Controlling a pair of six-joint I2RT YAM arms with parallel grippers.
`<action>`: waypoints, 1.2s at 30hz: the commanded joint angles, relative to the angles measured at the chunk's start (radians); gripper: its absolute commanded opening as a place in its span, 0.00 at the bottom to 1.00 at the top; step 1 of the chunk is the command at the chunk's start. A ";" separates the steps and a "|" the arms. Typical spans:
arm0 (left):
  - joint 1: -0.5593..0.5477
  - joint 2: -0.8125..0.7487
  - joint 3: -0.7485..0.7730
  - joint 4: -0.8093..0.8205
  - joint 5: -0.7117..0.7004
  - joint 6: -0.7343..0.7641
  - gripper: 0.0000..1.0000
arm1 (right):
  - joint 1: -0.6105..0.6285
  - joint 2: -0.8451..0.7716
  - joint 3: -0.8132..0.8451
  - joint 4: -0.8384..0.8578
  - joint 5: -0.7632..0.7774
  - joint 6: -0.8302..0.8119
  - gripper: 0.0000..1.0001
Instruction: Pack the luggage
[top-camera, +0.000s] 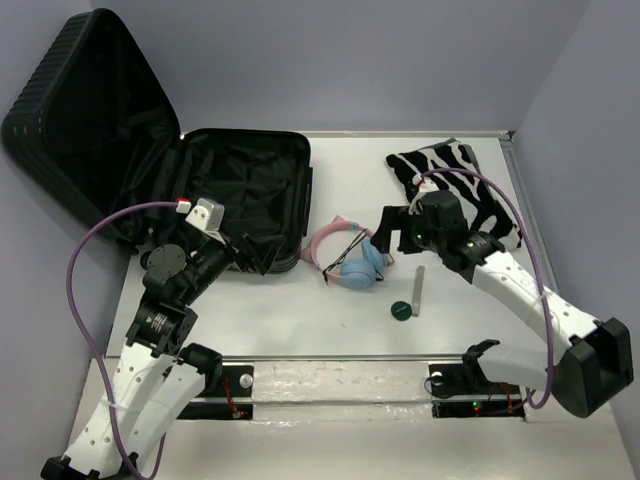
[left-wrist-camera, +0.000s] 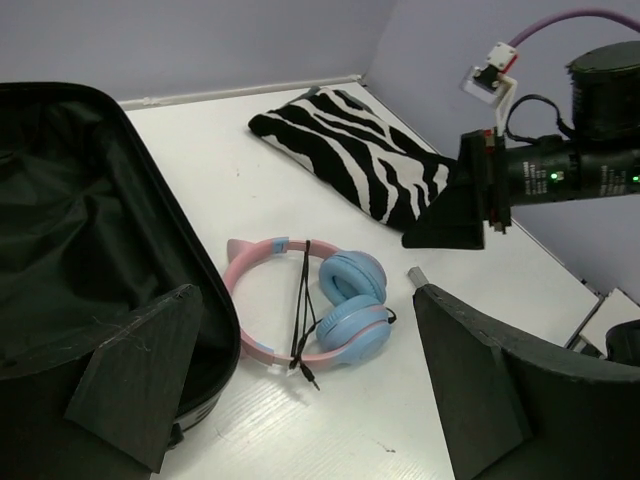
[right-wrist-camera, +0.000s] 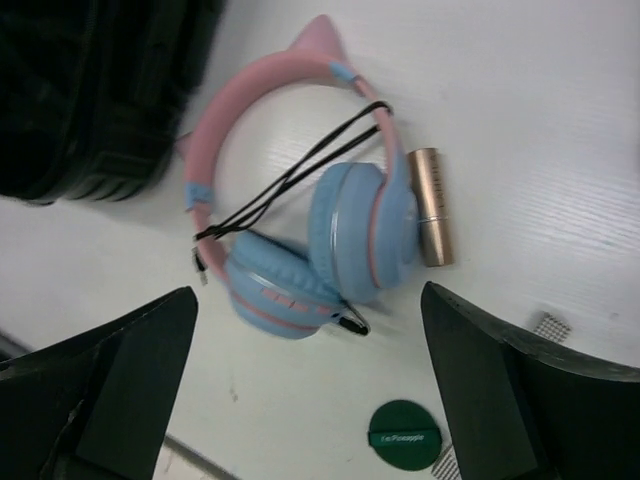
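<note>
The luggage (top-camera: 245, 190) lies open at the back left, its ribbed lid (top-camera: 85, 110) standing up and its black-lined base (left-wrist-camera: 80, 230) showing nothing inside. Pink and blue headphones (top-camera: 350, 262) with a black cable lie on the table just right of it; they also show in the left wrist view (left-wrist-camera: 335, 300) and the right wrist view (right-wrist-camera: 330, 240). My left gripper (top-camera: 243, 256) is open and empty at the luggage's front right corner (left-wrist-camera: 310, 400). My right gripper (top-camera: 384, 236) is open and empty above the headphones (right-wrist-camera: 310, 390).
A zebra-striped cloth (top-camera: 460, 185) lies at the back right. A gold tube (right-wrist-camera: 430, 205) lies against the headphones, and a slim grey stick (top-camera: 418, 290) and a round green disc (top-camera: 400, 310) lie in front of them. A clear strip (top-camera: 340, 380) runs along the near edge.
</note>
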 joint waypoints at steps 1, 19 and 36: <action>0.010 -0.006 0.014 0.022 0.023 0.024 0.99 | 0.059 0.103 0.070 0.017 0.166 -0.022 1.00; 0.021 -0.009 0.009 0.019 0.051 0.032 0.99 | 0.109 0.482 0.201 0.035 0.348 -0.038 0.97; 0.024 -0.012 0.009 0.019 0.052 0.030 0.99 | 0.128 0.444 0.230 0.009 0.339 -0.019 0.23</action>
